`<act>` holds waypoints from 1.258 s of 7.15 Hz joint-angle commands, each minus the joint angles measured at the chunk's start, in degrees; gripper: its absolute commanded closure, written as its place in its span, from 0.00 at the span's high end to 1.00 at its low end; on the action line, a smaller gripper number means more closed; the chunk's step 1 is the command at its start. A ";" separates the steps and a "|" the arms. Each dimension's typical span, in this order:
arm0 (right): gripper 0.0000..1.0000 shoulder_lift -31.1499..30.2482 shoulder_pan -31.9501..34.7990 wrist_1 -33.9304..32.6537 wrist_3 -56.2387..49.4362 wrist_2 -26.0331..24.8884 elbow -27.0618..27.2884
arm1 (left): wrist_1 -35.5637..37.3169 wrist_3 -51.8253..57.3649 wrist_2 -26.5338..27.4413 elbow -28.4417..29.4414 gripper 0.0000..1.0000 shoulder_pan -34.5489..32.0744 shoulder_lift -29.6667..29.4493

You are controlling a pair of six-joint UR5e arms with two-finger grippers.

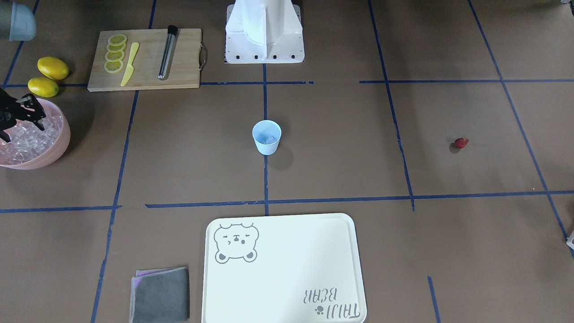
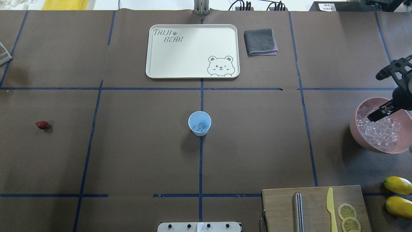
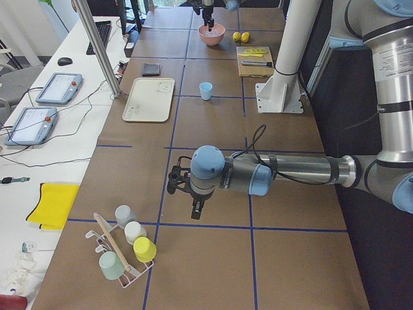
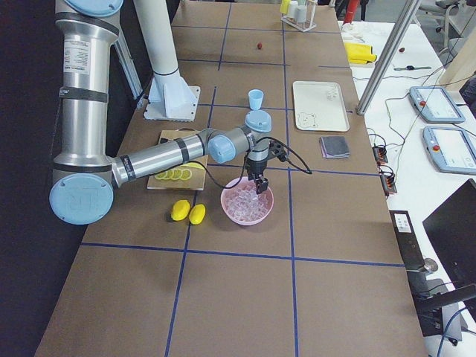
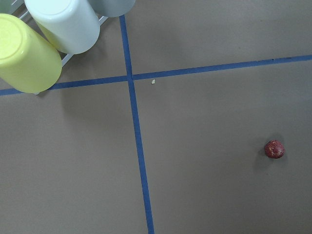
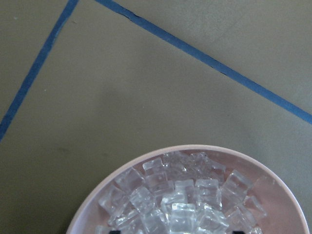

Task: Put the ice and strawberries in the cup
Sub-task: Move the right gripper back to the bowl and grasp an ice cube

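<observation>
Right claw [image 4: 258, 186]: over the pink bowl [image 1: 45, 157] at the worktop's right end, pointing down at the heap of ice [image 6: 185, 200]. Fingers spread wide. Nothing held between them. Cannot tell if the tips touch the cubes.

Right wrist view: only two dark finger ends at the bottom edge, one either side of the heap. Cubes piled to the rim.

Left claw [image 3: 181, 187]: well above the worktop near its left end, beside a rack of upturned cups [image 5: 29, 53]. Seen only from the side, so cannot tell how far open, but holding nothing. Left wrist view shows no fingers.

Cup [image 1: 267, 147]: upright at mid-worktop, on a blue tape line. Overhead view shows a few clear cubes at its bottom; side views too small to confirm.

Strawberry [image 2: 42, 125]: alone on bare worktop toward the left end, well apart from the cup. Also in the left wrist view, right of centre.

Lemons [image 1: 53, 67] just beside the bowl, toward the robot-side edge.
</observation>
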 commanded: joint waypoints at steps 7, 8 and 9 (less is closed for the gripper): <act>0.79 1.14 -2.54 0.12 -0.59 -1.33 -3.93 | 0.07 -0.17 0.00 -0.79 1.00 -0.09 0.09; 0.77 1.14 -2.64 0.12 -0.32 -1.33 -3.93 | 0.15 -0.17 0.00 -0.79 1.00 0.00 0.09; 0.73 1.05 -2.64 0.12 -0.23 -1.25 -3.93 | 0.15 -0.17 0.00 -0.71 1.00 0.00 0.09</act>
